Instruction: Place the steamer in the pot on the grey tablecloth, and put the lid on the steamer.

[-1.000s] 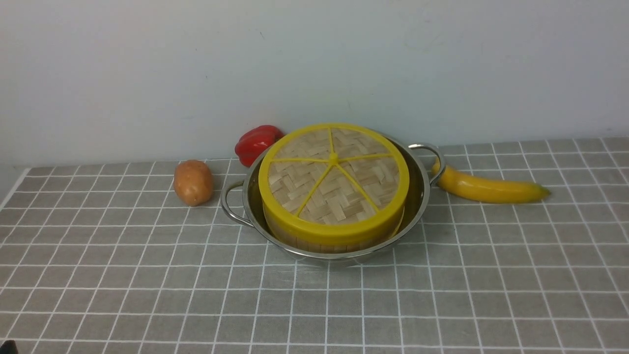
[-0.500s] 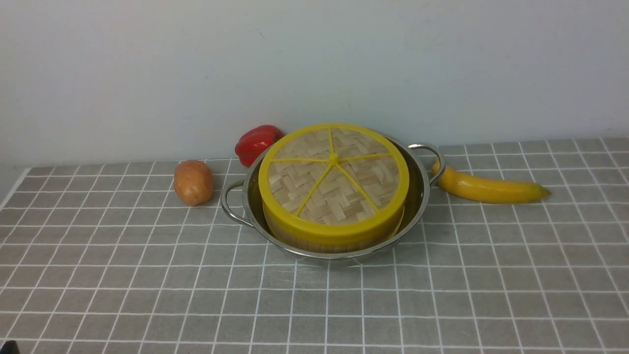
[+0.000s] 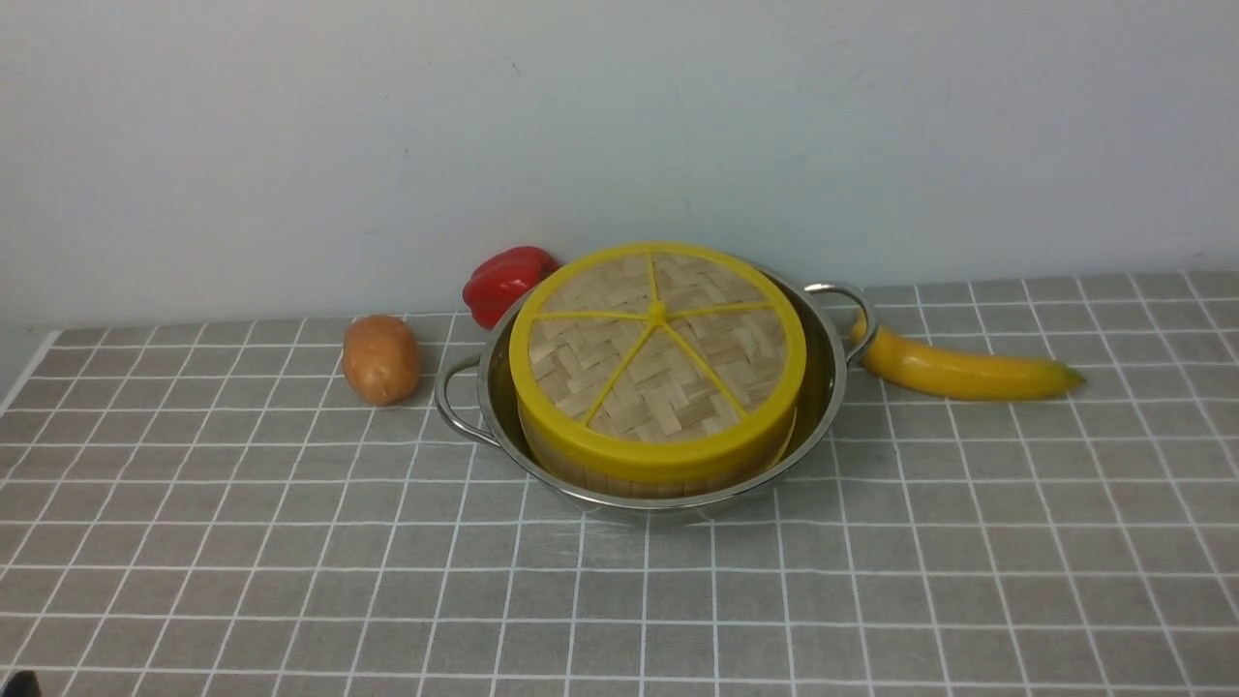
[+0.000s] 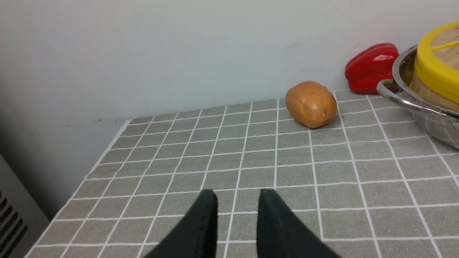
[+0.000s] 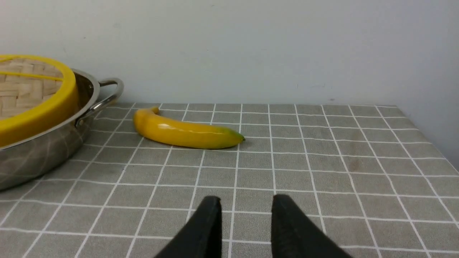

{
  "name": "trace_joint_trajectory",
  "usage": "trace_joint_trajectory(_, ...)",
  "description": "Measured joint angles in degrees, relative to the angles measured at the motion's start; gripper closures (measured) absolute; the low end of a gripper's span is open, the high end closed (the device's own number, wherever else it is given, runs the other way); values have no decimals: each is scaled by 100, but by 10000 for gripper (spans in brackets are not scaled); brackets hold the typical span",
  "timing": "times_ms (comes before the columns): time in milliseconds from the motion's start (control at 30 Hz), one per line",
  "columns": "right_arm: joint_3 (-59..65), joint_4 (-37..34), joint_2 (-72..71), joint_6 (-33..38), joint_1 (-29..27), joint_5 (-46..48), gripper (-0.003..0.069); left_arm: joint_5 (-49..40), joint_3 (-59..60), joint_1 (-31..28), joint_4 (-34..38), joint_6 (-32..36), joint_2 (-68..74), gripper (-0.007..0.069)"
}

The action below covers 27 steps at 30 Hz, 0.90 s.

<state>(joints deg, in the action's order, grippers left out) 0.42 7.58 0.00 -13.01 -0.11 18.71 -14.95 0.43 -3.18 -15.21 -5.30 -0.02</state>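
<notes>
Both arms are held up above the near edge of the grey tablecloth, almost wholly outside the front view. The left gripper and right gripper each show parted, empty fingertips. The lid covers the steamer inside the pot; its slatted floor is hidden, and it probably sits flat.

- Lighting: even, diffuse, moderately bright; source not visible.
- Shadows: soft, faint, close under the pot and banana.
- Glare: small highlights on the red pepper and the pot's rim.
- Sharpness: front view slightly soft and grainy; wrist views clearer.
- Out of focus: black fingertips at 6 o'clock, blurred edges.
</notes>
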Motion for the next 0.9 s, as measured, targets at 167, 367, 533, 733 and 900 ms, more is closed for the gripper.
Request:
trace_joint_trajectory(167, 0, 0, 0, 0, 0, -28, 421, 0, 0, 0, 0, 0, 0, 447)
trace_joint_trajectory(367, 0, 0, 0, 0, 0, -30, 419, 0, 0, 0, 0, 0, 0, 436)
trace_joint_trajectory(533, 0, 0, 0, 0, 0, -34, 419, 0, 0, 0, 0, 0, 0, 433)
trace_joint_trajectory(733, 0, 0, 0, -7, 0, -34, 419, 0, 0, 0, 0, 0, 0, 419)
trace_joint_trajectory(900, 0, 0, 0, -7, 0, -34, 419, 0, 0, 0, 0, 0, 0, 412)
